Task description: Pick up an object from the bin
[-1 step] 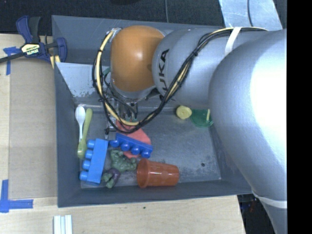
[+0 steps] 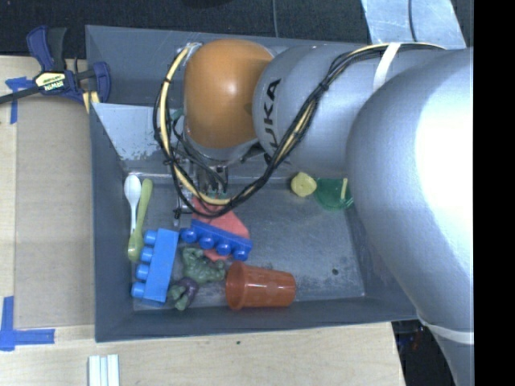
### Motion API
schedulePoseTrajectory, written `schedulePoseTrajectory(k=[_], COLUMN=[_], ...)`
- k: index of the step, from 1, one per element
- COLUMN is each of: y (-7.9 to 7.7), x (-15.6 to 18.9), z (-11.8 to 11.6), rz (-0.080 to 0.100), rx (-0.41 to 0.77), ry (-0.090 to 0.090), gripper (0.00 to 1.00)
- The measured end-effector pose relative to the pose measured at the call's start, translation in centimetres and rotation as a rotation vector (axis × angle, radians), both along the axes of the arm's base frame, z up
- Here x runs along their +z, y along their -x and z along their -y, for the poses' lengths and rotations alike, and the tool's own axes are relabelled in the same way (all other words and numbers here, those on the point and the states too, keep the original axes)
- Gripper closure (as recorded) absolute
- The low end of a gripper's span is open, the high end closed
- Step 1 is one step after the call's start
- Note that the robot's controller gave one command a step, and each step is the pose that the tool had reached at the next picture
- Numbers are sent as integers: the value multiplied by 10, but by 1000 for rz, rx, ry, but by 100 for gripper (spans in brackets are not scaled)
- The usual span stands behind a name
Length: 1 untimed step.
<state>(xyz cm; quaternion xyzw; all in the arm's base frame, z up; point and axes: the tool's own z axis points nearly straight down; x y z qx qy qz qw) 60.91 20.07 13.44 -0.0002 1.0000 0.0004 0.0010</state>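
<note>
My gripper point(image 2: 195, 202) hangs below the orange wrist cover at the bin's middle left, its tip low over a pink flat piece point(image 2: 228, 223). A dark blue toy brick point(image 2: 216, 242) lies across that pink piece just in front of the gripper. A camouflage-green toy figure point(image 2: 195, 270) sits below the brick. Left of the gripper lie a white spoon point(image 2: 133, 191) and a yellow-green spoon point(image 2: 140, 223).
A light blue studded block point(image 2: 156, 265) rests at the front left, and a red-brown cup point(image 2: 259, 287) lies on its side at the front. A green and yellow toy point(image 2: 322, 190) sits near the right wall, under the arm.
</note>
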Motion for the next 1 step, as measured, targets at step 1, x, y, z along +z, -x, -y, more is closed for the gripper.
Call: schedulePoseTrajectory(k=[1], y=[22], x=[-63], z=[61], rz=[0], rx=[-15], ry=[-2], gripper=[0])
